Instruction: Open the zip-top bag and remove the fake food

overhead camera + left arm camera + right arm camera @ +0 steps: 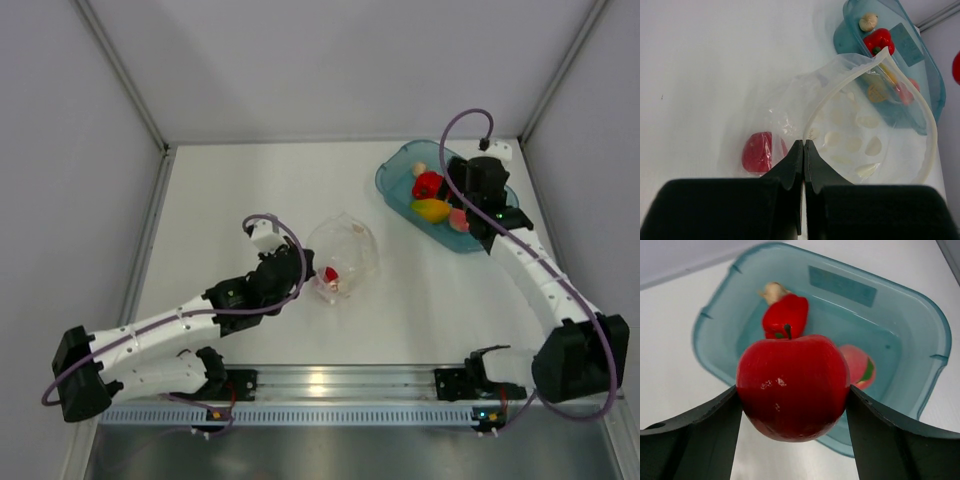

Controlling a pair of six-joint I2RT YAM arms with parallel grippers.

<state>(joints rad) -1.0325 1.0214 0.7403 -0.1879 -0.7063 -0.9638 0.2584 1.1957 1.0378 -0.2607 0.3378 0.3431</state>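
Gripping a red apple, right fingers hide it overhead.

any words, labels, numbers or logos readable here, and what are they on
None can be read.
The teal tub has a rectangular label on its side wall, but any print on it is too blurred to read.
The zip-top bag shows only white dots, no lettering.
The red apple shows no sticker.
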